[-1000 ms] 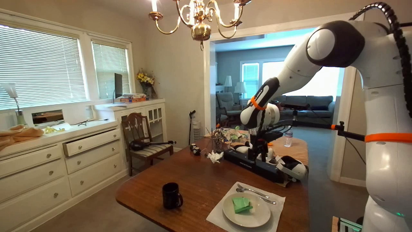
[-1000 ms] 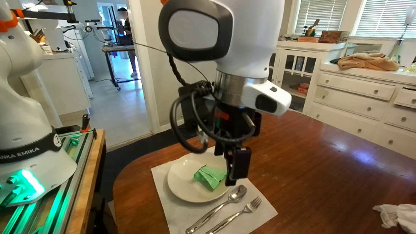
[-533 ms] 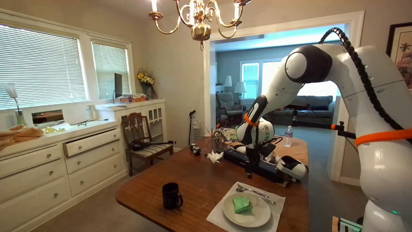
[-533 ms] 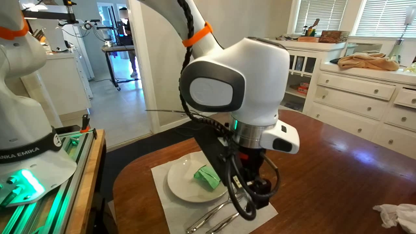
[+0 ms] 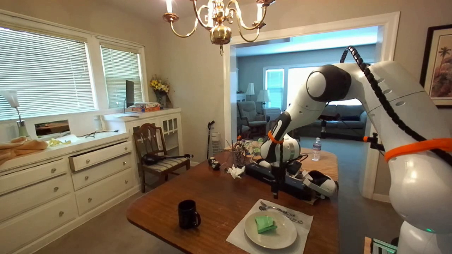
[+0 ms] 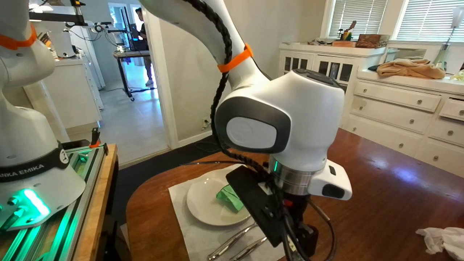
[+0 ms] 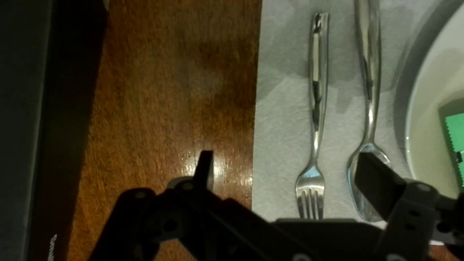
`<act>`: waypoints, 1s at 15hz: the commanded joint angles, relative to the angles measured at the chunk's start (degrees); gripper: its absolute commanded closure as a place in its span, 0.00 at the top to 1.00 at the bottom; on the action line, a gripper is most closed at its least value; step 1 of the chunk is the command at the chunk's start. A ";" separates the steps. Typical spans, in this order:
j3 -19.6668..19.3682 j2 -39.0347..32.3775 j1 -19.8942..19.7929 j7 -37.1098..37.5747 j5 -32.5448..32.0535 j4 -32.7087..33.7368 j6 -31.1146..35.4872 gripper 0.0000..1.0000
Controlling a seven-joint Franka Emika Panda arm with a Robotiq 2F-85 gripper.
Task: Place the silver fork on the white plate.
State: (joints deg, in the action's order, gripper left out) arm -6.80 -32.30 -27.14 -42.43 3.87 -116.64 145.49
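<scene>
Plate (image 5: 270,240) holds a green square (image 5: 265,224), fork (image 7: 317,115) lying outside.

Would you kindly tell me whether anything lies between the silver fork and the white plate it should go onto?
Yes: in the wrist view, the spoon lies on the placemat between the silver fork and the white plate, so the fork probably needs lifting over it.
</scene>
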 commanded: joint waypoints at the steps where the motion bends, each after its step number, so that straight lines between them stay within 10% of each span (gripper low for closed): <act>1: 0.32 -0.20 -0.54 0.33 -0.36 0.05 -0.13 1.00; 15: 1.66 -2.49 -1.10 -0.07 -0.25 -4.08 8.23 1.00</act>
State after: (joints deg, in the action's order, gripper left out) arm -6.28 -33.83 -27.22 -42.39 3.54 -119.65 150.10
